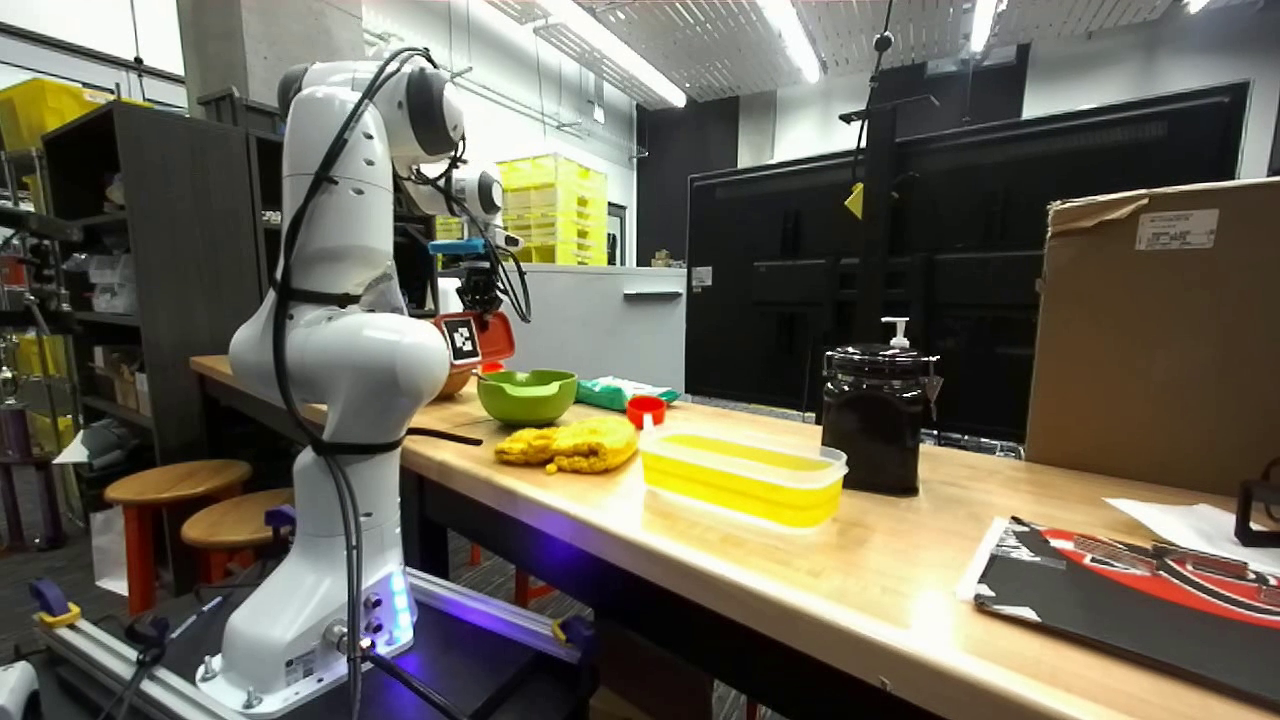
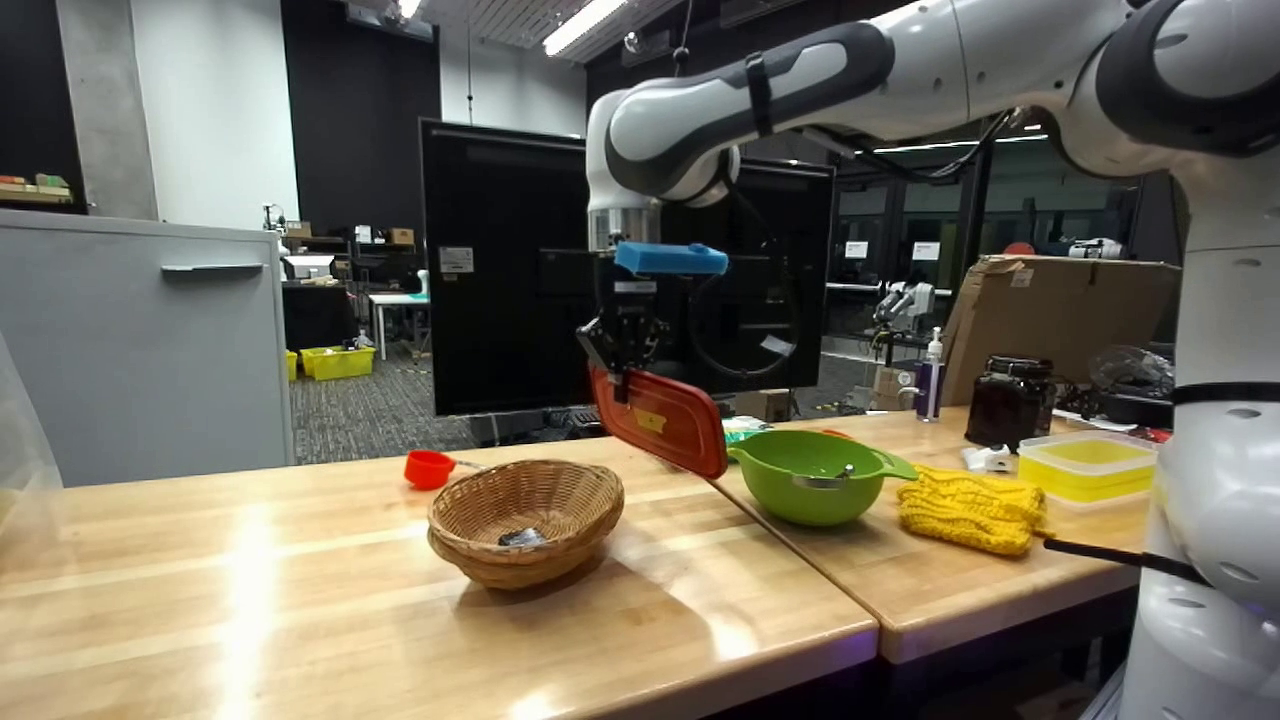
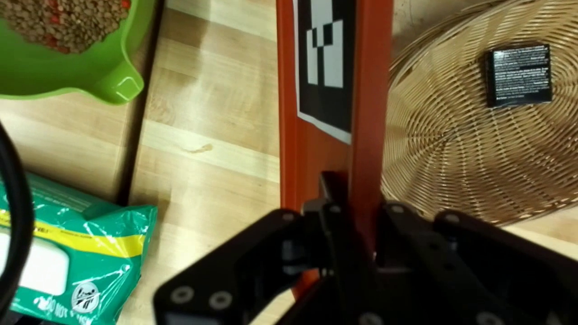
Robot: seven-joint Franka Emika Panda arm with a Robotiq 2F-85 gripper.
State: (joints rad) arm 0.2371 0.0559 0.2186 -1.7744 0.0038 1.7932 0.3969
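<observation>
1. Well, the surface (image 2: 250,620) is pale, glossy wood with lamp glare on it, and a dark seam (image 2: 798,558) runs across.
2. Past the surface stand a grey cabinet (image 2: 140,340) and a big black screen (image 2: 510,300), with dark carpet (image 2: 345,420) beyond; in an exterior view, stools (image 1: 178,483) and dark shelves (image 1: 190,240) are behind the arm (image 1: 345,340).
3. The hand (image 2: 621,386) is closed, pinching a red lid (image 2: 675,430) by its edge.
4. The lid hangs steeply tilted above the surface, between the basket (image 2: 530,565) and the green bowl (image 2: 805,500).
5. In the basket lies a small dark box (image 3: 521,76); the bowl holds brown grains (image 3: 76,22).
6. Near the bowl are a green packet (image 3: 90,253) and a yellow cloth (image 2: 975,510); farther along, a tub (image 1: 745,490) stands just beside a dark jar (image 1: 870,420).
7. One red cup (image 2: 428,470) is near the basket, another cup (image 1: 646,410) by the packet.
8. A carton (image 1: 1150,340) stands at the far end.
9. In the wrist view the lid cuts across the basket's rim, and a black cable (image 3: 25,216) crosses the packet; in an exterior view the packet (image 2: 745,427) shows only partly past the lid and bowl.
</observation>
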